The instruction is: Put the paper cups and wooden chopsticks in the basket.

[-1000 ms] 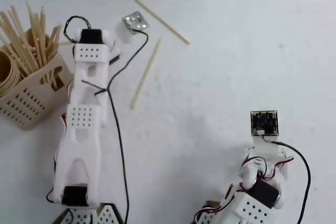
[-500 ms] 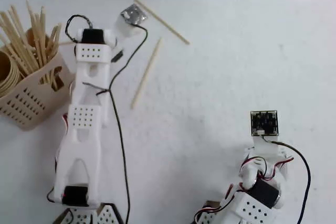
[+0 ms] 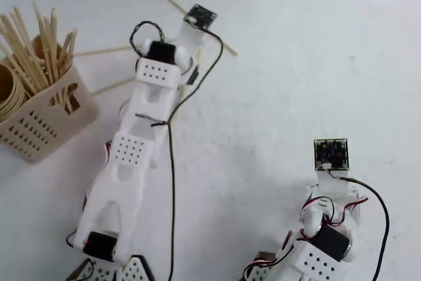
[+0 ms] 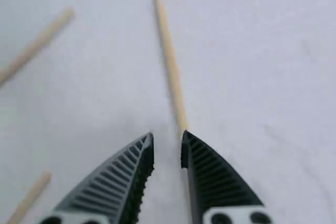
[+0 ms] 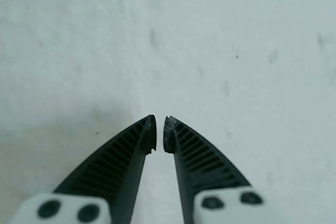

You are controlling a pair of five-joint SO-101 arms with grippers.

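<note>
Basket (image 3: 36, 133) at far left of the white tabletop (image 3: 296, 64), tilted, with stacked paper cups (image 3: 8, 97) in its left part and a bundle of wooden chopsticks (image 3: 26, 51) standing up in it, fanned out. Just right of the basket two loose chopsticks lie flat: upper one (image 3: 102, 51) near level, lower one (image 3: 112, 85) slanted, both running toward the left arm's wrist. Left arm (image 3: 131, 149) stretched out long from the near-left edge, leaning diagonally up and to the right, wrist low over the tabletop at the far side, with the wrist camera at its tip. A long chopstick (image 3: 223, 45) lies diagonally at the far edge, passing under that camera. In the left wrist view, left tool (image 4: 167, 142) pointing down at the tabletop, jaws parted by a narrow gap, holding nothing; a chopstick (image 4: 170, 66) passes under the tip of one finger (image 4: 210, 182) and carries on toward the near side. Cannot tell if they touch. Two more sticks off to the side in that view, one farther (image 4: 37, 45) and one nearer (image 4: 29, 198). Right arm (image 3: 322, 235) folded back at the near-right corner, well apart from all the chopsticks. Right tool (image 5: 159, 135) pointed down over bare tabletop, jaws closed to a sliver, empty.
</note>
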